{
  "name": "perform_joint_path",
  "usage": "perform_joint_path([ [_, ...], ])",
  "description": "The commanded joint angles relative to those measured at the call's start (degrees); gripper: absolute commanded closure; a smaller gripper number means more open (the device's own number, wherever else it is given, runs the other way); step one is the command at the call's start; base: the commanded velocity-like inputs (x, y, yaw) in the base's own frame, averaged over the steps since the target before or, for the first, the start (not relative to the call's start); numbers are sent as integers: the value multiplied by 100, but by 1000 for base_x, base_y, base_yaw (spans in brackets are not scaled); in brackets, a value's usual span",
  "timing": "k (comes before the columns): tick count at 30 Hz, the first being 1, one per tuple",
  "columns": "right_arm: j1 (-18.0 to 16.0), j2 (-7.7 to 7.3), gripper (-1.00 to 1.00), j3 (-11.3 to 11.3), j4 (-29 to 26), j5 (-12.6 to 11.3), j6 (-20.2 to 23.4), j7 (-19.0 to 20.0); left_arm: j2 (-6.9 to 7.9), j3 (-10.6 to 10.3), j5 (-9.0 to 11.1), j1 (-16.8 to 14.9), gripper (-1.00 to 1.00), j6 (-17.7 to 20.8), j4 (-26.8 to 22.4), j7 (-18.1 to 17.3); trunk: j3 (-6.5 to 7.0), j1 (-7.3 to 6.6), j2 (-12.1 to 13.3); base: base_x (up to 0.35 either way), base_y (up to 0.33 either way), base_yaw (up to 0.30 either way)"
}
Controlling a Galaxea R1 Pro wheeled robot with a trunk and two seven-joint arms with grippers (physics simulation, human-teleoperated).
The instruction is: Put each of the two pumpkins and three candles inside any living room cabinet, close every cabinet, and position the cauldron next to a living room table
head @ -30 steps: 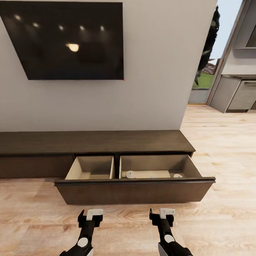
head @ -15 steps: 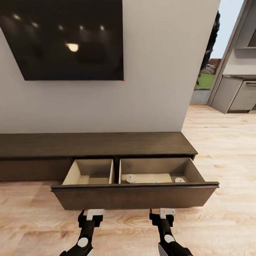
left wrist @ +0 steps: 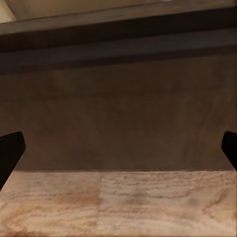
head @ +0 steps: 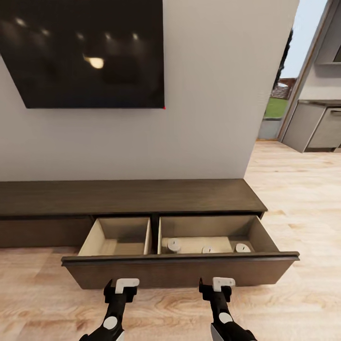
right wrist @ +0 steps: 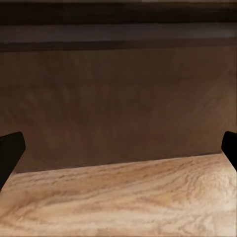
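The long dark-brown cabinet (head: 128, 194) stands against the wall with a wide drawer pulled out. Its front panel (head: 180, 272) is just ahead of both grippers. Three pale candles sit upright in the drawer's right compartment: one (head: 174, 245) near the divider, one (head: 207, 249) in the middle, one (head: 242, 247) toward the right. The left compartment (head: 118, 237) shows a bare pale floor. My left gripper (head: 119, 285) and right gripper (head: 215, 284) are both open, low over the floor, holding nothing. The wrist views face the panel (left wrist: 118, 118) (right wrist: 118, 98) at close range. The pumpkins, cauldron and table are out of view.
A large black TV (head: 90, 52) hangs on the white wall above the cabinet. The wall ends at the right, where pale wood floor (head: 303, 189) runs toward grey kitchen cupboards (head: 317, 128) and a glazed opening.
The whole view has moved closer to the cabinet and looks further down into the drawer. The middle candle now shows. The grippers keep their place in the picture.
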Motion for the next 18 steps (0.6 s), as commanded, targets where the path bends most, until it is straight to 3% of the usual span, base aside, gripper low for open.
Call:
perform_joint_path([
  [1,-4,2,-100,-5,6,59,-3,-45,4,-49,52,-5,-100,-25,5,34,-5,0,-2,151,0,0],
  [18,-4,2,-100,-7,5,59,-3,-45,4,-56,49,-6,-100,-25,8,34,-5,0,-2,71,0,0],
])
